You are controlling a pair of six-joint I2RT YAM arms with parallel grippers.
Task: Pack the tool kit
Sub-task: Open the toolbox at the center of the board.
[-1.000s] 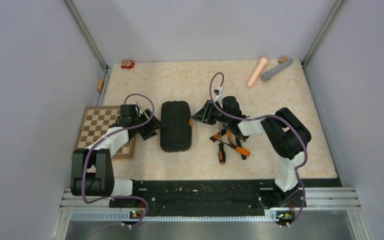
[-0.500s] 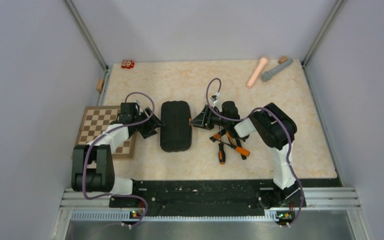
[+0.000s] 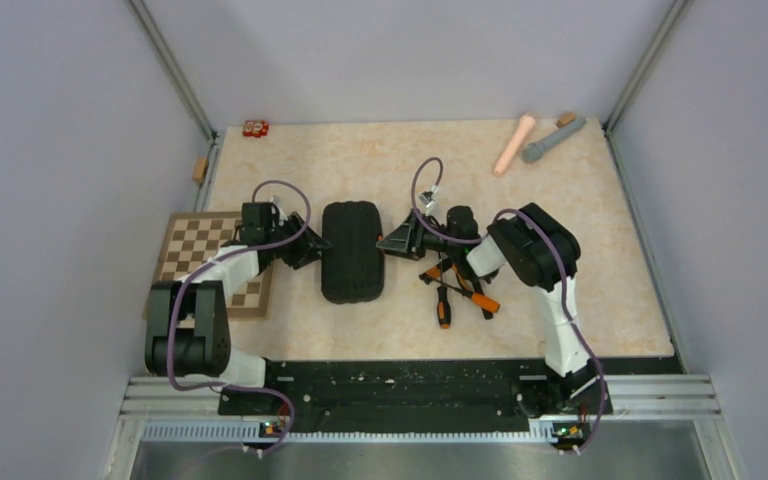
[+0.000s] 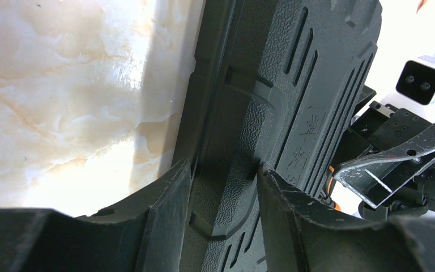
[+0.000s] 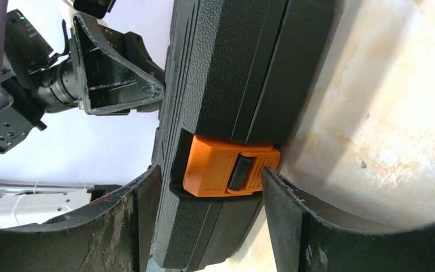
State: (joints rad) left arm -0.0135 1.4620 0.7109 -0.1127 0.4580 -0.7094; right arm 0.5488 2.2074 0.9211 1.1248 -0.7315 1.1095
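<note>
The case [image 5: 226, 73] is black plastic with a matt, pebbled grain, the latch [image 5: 226, 170] is smooth orange plastic with a slight sheen, the surface [image 4: 62, 85] is glossy with a beige marble pattern, and the chessboard [image 3: 185, 255] looks like matt brown wood.

This is a robotics lab test cell, not a home or shop. Plain pale grey wall panels [image 3: 60, 200] box in a beige marble-patterned tabletop [image 3: 360, 160], joined at the corners by bare aluminium frame posts [image 3: 175, 75]. Two white-and-black robot arms [image 3: 210, 290] are bolted to a black base plate on slotted aluminium rails [image 3: 410, 405], with purple cables [image 3: 285, 190] looping off them. The props are a mismatched set: a brown wooden chessboard [image 3: 195, 255], a pink cylinder [image 3: 513, 144], a grey cylinder [image 3: 552, 140] and a black rounded plastic tool case [image 3: 352, 252].
</note>
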